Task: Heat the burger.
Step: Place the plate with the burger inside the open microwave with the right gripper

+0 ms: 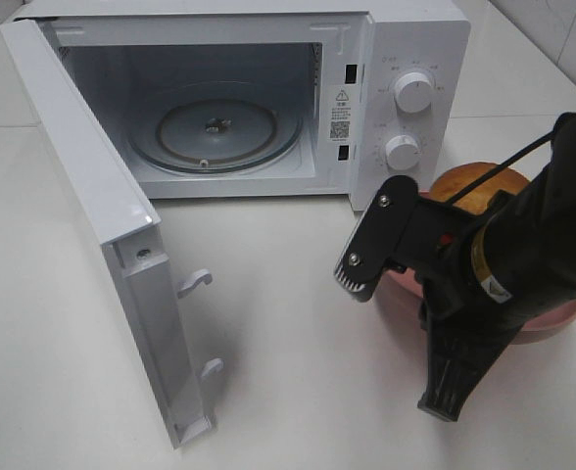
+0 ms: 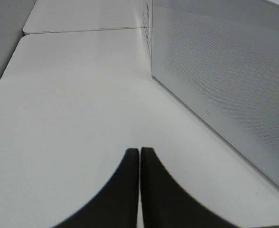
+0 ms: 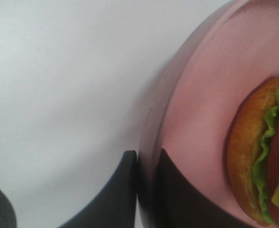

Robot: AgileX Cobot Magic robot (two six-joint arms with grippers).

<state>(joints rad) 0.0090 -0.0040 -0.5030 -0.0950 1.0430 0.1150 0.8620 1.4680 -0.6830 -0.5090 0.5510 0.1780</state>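
Right gripper (image 3: 146, 154) is clamped on the left edge of the pink plate (image 3: 196, 85), one finger on each side of the rim. The burger (image 1: 472, 188) sits on that plate, to the right of the microwave (image 1: 268, 39) and just in front of its knobs (image 1: 412, 91); it is not in the oven yet. Left gripper (image 2: 139, 153) has its fingers pressed together on nothing, well above bare table beside a meshed white panel of the microwave. Main worry: the plate is held by one edge only, so on a lift the far side will likely sag, and the burger could slide toward the low rim or shed its layers. The rim looks smooth and glossy, so the pinch itself might slip. Second worry: the plate starts close to the microwave's right front corner, and a swing to the left could clip that panel or catch the lip of the opening before reaching the glass turntable (image 1: 215, 127). The door (image 1: 92, 186) stands wide open at near left, latch hooks jutting, and looks well out of the path. The table (image 1: 268, 323) is plain white, smooth and faintly reflective, with a seam between sections at the far side. Pale tiling shows at far right. Light is even and soft.
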